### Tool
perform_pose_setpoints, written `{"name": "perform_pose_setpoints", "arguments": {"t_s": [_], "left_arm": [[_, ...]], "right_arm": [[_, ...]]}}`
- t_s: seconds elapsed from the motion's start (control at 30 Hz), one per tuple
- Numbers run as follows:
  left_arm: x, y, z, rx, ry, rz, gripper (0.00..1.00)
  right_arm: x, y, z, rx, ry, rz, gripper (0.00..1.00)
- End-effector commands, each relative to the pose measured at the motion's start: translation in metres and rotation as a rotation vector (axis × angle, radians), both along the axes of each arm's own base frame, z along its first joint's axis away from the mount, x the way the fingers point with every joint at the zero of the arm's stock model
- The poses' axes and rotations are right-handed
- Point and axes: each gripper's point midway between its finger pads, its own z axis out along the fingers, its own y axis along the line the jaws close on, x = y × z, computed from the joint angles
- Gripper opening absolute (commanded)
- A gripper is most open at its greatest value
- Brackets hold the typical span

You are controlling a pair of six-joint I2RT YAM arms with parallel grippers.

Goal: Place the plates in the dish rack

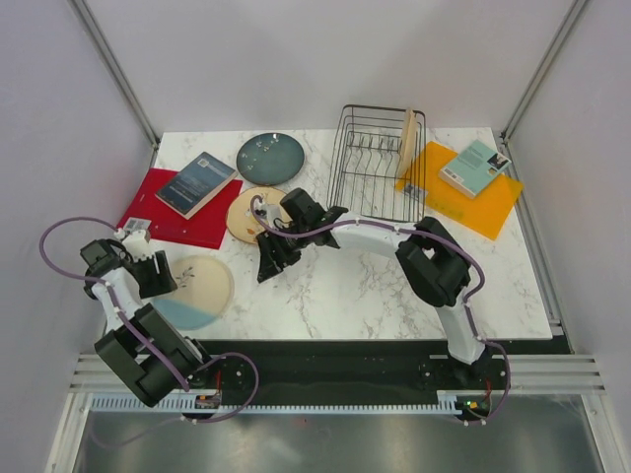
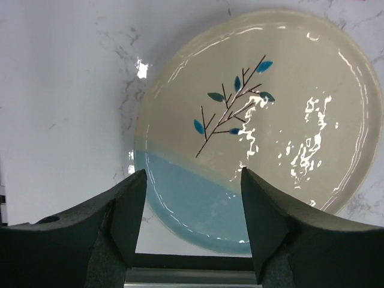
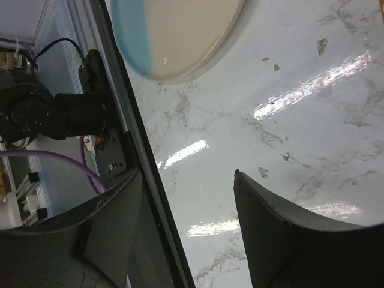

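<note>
A cream and pale blue plate (image 1: 202,289) with a branch design (image 2: 258,120) lies flat at the front left of the table. My left gripper (image 1: 163,279) (image 2: 192,180) hovers open over its blue near rim, with nothing between the fingers. Above bare marble to that plate's right, my right gripper (image 1: 268,263) (image 3: 186,180) is open and empty; the same plate (image 3: 174,30) shows at the top of its view. The right arm partly covers a cream plate (image 1: 244,213). Behind it lies a dark teal plate (image 1: 269,158). One cream plate (image 1: 406,143) stands on edge in the black wire dish rack (image 1: 367,163).
A red board (image 1: 158,222) at the back left carries a dark book (image 1: 197,183). An orange board (image 1: 473,207) right of the rack carries a teal book (image 1: 473,168). The table's front edge (image 3: 141,180) runs beside my right gripper.
</note>
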Motion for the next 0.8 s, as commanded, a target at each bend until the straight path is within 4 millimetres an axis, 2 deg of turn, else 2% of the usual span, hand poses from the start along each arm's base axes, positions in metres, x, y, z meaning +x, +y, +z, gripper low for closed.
{"name": "perform_pose_setpoints", "arguments": {"t_s": [0.0,0.13,0.37,0.53,0.77], "left_arm": [[-0.001,0.0,-0.018,0.037,-0.011,-0.096,0.7],[-0.004,0.004,-0.022,0.056,-0.007,-0.083,0.7],[-0.007,0.021,-0.003,0.174,-0.043,-0.082,0.71],[-0.021,0.018,-0.023,0.143,0.025,-0.073,0.71],[-0.026,0.021,-0.047,0.121,0.068,-0.049,0.72]], "right_arm": [[0.015,0.014,-0.009,0.026,0.03,-0.06,0.7],[0.018,0.022,-0.022,0.024,0.056,-0.059,0.71],[0.008,0.035,-0.032,0.028,0.076,-0.036,0.73],[0.009,0.039,-0.046,0.029,0.111,-0.06,0.73],[0.016,0.05,-0.062,0.015,0.128,-0.096,0.73]]}}
